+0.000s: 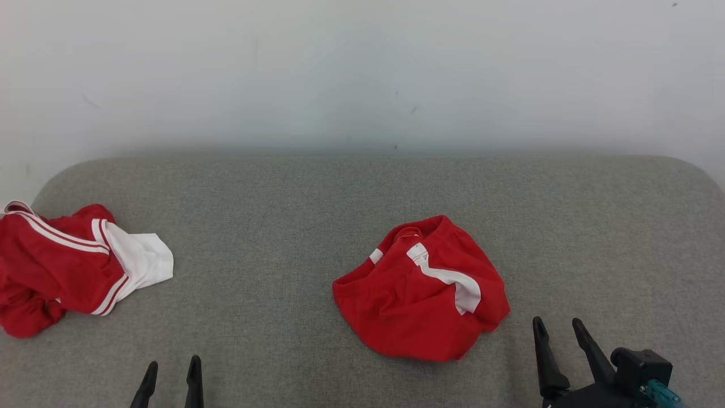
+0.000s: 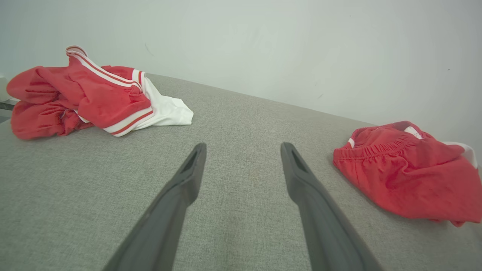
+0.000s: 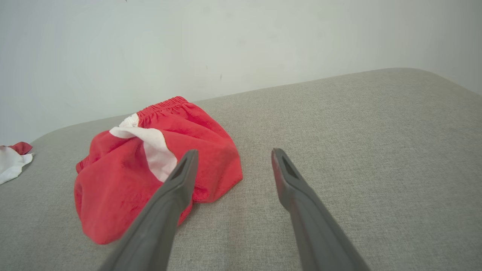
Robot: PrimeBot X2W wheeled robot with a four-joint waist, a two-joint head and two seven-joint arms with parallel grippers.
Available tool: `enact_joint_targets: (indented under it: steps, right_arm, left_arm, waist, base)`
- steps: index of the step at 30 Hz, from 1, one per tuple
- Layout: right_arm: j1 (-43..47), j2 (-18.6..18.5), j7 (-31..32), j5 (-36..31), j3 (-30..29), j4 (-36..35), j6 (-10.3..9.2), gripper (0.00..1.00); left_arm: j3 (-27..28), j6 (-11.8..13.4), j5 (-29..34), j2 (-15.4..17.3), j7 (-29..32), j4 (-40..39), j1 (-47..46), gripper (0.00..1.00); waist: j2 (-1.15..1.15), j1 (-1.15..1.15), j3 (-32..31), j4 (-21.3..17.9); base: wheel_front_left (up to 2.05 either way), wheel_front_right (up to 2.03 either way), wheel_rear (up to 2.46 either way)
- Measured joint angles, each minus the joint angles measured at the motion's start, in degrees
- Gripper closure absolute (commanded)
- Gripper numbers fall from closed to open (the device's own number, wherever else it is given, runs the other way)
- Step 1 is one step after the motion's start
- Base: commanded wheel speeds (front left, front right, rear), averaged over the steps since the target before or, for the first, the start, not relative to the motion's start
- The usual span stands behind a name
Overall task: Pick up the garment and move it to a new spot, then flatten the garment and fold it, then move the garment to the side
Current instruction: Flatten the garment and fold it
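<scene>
Your left gripper, right gripper low, fingers released, crumpled red shorts on woven grey surface

A grey fabric surface carries crumpled red shorts centrally and a red-and-white garment at left.

Red and white cloth was shown against grey and off-white.
The garment was coloured bright red, crossed by a broad white band, with a small white patch near its waistband. The other garment was shown in the same red, edged with thin white-and-red stripes and joined to a plain white panel. The surface was woven in flecked grey, the wall was painted off-white, and the left gripper and right gripper were finished in black.
</scene>
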Motion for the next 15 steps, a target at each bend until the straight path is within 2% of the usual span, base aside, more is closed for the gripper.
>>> enact_joint_targets:
  steps: [15]
  right_arm:
    - [-0.21,0.01,-0.07,0.47,0.85,0.37,0.00,0.00]
  left_arm:
    - [-0.48,-0.42,0.36,0.09,0.00,0.07,-0.14,0.00]
  waist:
    - [0.00,0.01,0.39,-1.05]
  base:
    - [0.00,0.00,0.00]
